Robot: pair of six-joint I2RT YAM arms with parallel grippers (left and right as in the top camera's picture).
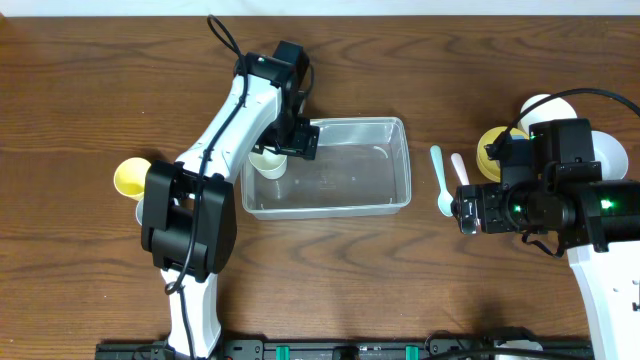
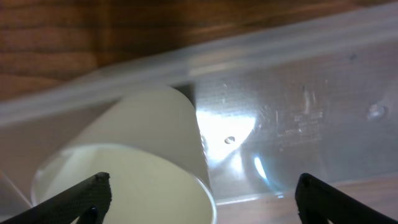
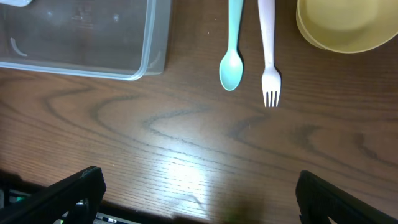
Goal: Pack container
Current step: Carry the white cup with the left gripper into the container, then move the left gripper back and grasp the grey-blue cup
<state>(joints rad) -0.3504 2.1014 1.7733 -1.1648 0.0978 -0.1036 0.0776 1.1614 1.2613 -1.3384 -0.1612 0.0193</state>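
Cup (image 2: 137,143): sits inside your container (image 1: 350,175), left end, mid-table, between your left gripper's (image 2: 202,193) wide-apart jaws. Right gripper (image 3: 199,193): jaws apart, empty, near spoon (image 3: 231,71), fork (image 3: 269,87).

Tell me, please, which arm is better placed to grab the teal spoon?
Right: the right end effector, open, hovers near the teal spoon; the left end effector is at the cup inside the container.
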